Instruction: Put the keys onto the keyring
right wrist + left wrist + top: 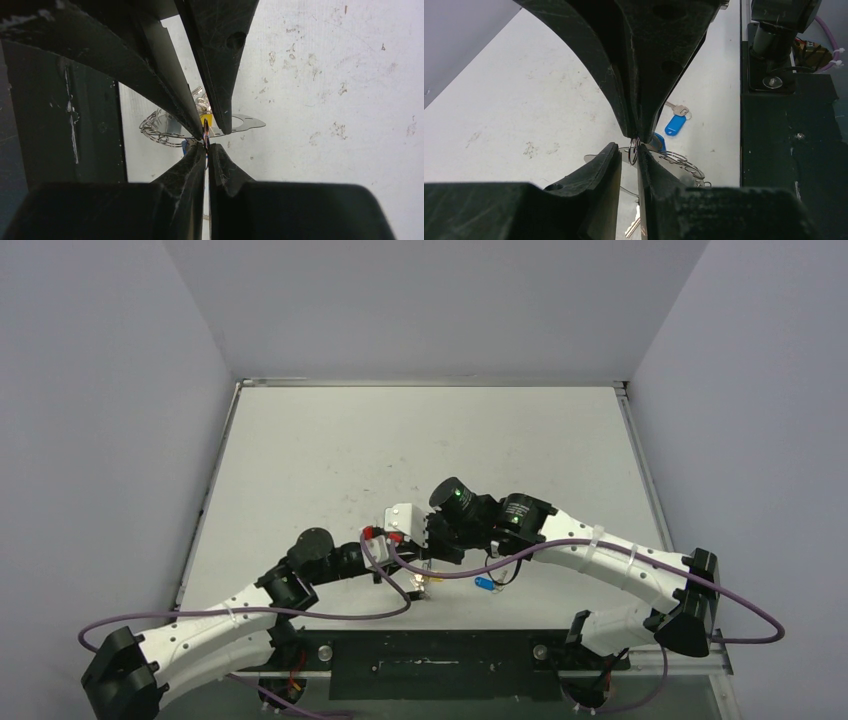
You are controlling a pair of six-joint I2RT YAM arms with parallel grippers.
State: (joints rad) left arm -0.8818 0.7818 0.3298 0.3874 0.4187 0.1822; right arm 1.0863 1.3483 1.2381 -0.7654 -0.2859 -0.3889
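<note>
1. The white table [420, 440] takes up the middle of the top view. It has a thin rim along the back and both sides, and grey walls close in right behind those rims.
2. A black strip [450, 660] runs along the near edge, and all the action is just beyond it. That's well away from the back rim and about midway between the side rims, so the room is out back and to both sides.
3. The left arm [230, 615] and right arm [610, 555] both bend inward, and their tips meet nose to nose near the front centre. Purple cables [440, 575] droop between them.
4. The right gripper [206, 147] has its fingers pressed together, pinching the keyring [205, 134], which shows almost edge-on well above the table.
5. The left gripper [629, 152] faces it with its fingers a narrow slit apart. One sits on each side of the keyring, and daylight shows between them in both wrist views.
6. Some silvery wire loops [684, 165] and a flat metal piece [245, 122] hang right under the tips.
7. The keys: a silver key [677, 108] with a blue tag [675, 124] lies near the tips, just short of the black strip. A bit of a yellow key head [205, 121] peeks out right behind the keyring.
</note>
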